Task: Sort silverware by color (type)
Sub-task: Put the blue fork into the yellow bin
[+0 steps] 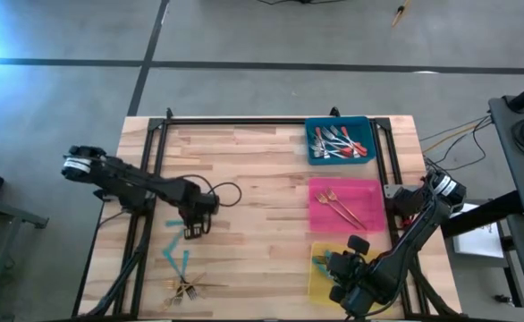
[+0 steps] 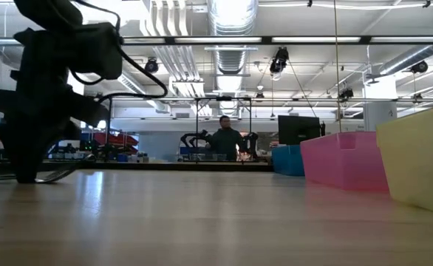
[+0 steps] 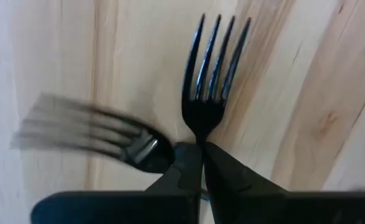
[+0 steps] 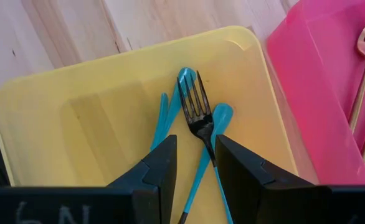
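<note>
Left gripper [image 3: 201,163]: over the left half of the wooden table [image 1: 253,170], fingers pressed together on the neck of a dark-tined fork [image 3: 210,74]; its tines stick out past the fingertips, and a second fork [image 3: 89,134] lies blurred just beside it on the wood
Right gripper [image 4: 195,165]: over the yellow tray [image 4: 58,124] at the table's near right corner, fingers parted, straddling the handle of a teal-handled fork [image 4: 195,112] that lies in the tray; not clamped on it
Yellow tray contents: teal-handled forks [image 4: 170,115] lying crossed over one another on the tray floor
Pink tray [image 1: 347,204]: between the yellow and blue trays along the right side, two gold forks [image 1: 338,204] inside
Blue tray [image 1: 338,141]: far right corner, a heap of silver forks with red handles [image 1: 338,145]
Loose silverware: a few teal-handled pieces [image 1: 179,259] on the bare wood near the left gripper, and a small cluster of gold forks [image 1: 188,288] at the near left edge
Room beyond: a person [image 2: 224,138] stands far off in the low view
</note>
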`<state>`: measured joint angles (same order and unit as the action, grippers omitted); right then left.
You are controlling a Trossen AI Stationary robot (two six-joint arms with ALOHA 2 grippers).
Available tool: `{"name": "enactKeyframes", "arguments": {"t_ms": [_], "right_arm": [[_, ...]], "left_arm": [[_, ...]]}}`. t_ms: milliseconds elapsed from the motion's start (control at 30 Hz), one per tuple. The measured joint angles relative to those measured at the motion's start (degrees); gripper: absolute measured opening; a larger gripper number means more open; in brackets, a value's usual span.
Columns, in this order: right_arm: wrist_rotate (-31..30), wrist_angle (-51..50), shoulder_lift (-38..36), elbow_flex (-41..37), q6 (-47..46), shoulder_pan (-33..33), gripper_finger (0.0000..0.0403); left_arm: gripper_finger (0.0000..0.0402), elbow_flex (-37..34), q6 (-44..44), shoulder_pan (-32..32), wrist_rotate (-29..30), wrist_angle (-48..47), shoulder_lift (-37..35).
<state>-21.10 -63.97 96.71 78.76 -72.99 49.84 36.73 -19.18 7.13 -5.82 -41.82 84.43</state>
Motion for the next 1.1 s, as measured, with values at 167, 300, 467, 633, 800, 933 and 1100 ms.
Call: {"name": "enactKeyframes", "arguments": {"t_ms": [167,300,467,633,800,933,1100], "right_arm": [[0.0,0.0,0.0,0.0,0.0,0.01,0.01],[0.0,0.02,0.0,0.0,-0.04,0.02,0.01],[0.01,0.26,0.0,0.0,-0.55,0.01,0.01],[0.02,0.46,0.0,0.0,-0.59,0.02,0.01],[0.02,0.44,0.0,0.0,-0.57,0.0,0.01],[-0.85,0.5,0.0,0.0,-0.73,0.0,0.01],[-9.98,1.87,0.0,0.0,-3.28,0.01,0.01]], "left_arm": [[0.0,2.87,5.9,-2.13,0.64,0.46,-0.23],[0.0,4.88,7.89,-2.95,1.53,3.76,-1.95],[0.0,6.42,9.57,-3.7,4.14,8.41,-3.99],[0.0,6.36,10.32,-4.3,5.3,16.61,-6.28],[0.0,6.18,7.9,-3.93,5.28,31.64,-7.31],[0.0,6.25,6.78,-2.2,5.15,48.86,-7.4],[0.0,6.25,5.49,-0.13,5.15,65.2,-7.44]]}}
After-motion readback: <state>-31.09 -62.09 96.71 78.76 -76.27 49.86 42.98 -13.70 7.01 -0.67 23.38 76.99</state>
